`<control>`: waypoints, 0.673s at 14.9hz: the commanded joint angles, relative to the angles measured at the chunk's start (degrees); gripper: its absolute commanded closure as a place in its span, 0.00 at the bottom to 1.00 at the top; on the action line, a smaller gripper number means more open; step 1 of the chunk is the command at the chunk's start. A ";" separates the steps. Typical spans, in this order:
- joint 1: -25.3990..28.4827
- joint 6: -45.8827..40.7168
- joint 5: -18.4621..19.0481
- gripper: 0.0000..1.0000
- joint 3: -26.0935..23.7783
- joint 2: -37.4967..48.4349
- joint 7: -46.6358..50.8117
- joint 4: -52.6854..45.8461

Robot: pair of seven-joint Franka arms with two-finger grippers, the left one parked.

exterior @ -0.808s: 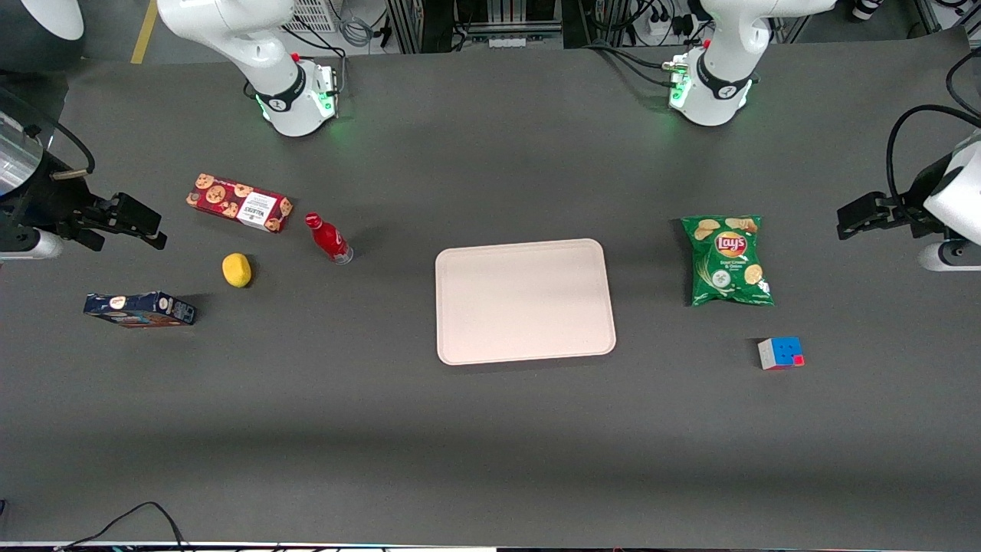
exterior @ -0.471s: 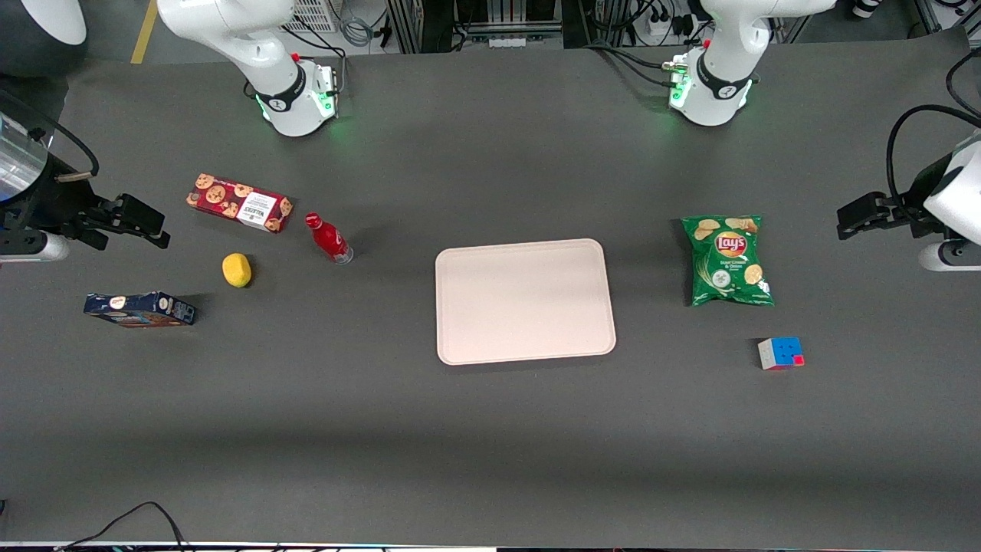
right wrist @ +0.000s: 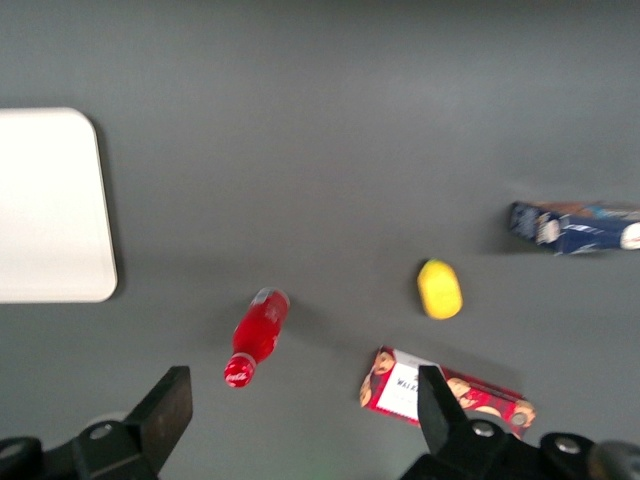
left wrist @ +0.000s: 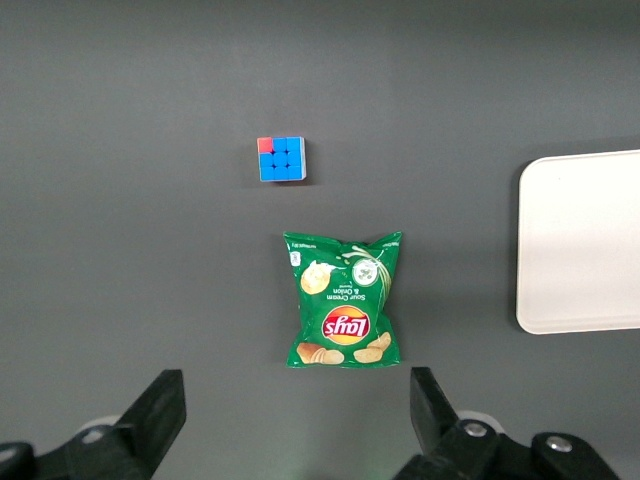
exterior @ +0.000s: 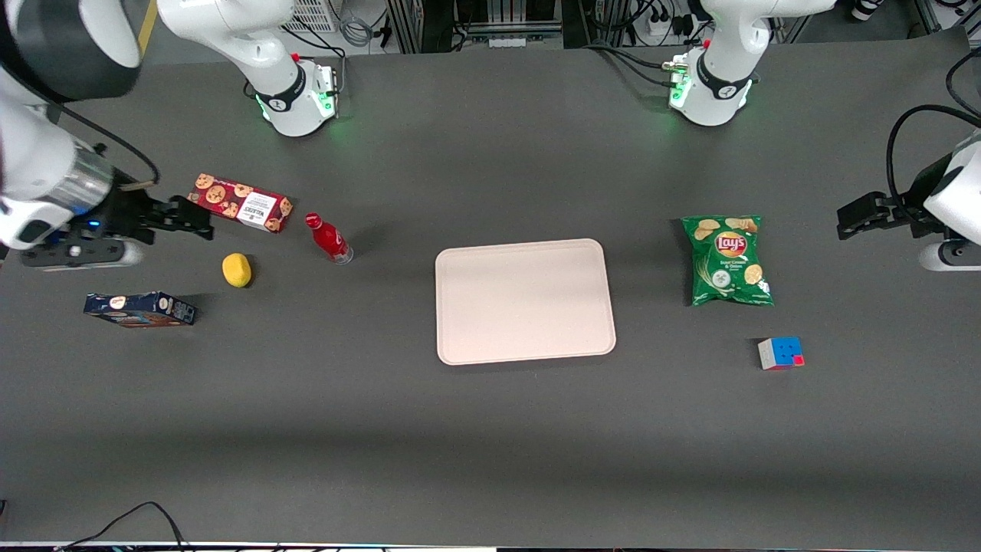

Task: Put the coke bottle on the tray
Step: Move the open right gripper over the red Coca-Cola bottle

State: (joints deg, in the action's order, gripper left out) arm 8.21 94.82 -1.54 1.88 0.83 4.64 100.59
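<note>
Nearest the front camera lies one puzzle cube (exterior: 781, 353), then one dark blue box (exterior: 139, 309) toward the working arm's end of the table (exterior: 490, 445). The single tray (exterior: 525, 300) sits mid-table with nothing on it. The right wrist view shows only one rounded end of it (right wrist: 52, 205) and the left wrist view another cut-off edge (left wrist: 580, 240). One lemon (exterior: 237, 270) lies a little farther off than the blue box. One chip bag (exterior: 726, 260) lies toward the parked arm's end; it and the cube appear in the left wrist view but not in the right wrist one. The coke bottle (exterior: 329, 238) lies on its side on the table, well apart from the tray, between it and the lemon. One red cookie box (exterior: 239, 202) lies just beside the bottle's cap end. The gripper (exterior: 198, 220) hangs over the table beside the cookie box, its fingers spread wide with nothing between them; in the right wrist view both fingers show clearly, out to their tips.
</note>
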 commanded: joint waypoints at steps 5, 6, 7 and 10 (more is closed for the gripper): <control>0.06 23.37 -1.01 0.00 -11.10 14.19 9.42 33.32; 0.06 25.66 -1.01 0.00 -11.72 14.46 9.51 35.53; 0.06 27.77 -1.10 0.00 -11.99 14.37 9.42 37.38; 0.14 35.32 -1.10 0.00 -12.60 13.76 9.42 43.35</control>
State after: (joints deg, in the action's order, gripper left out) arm 8.44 123.45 -1.93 -10.38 13.15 13.51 137.82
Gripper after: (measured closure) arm 0.000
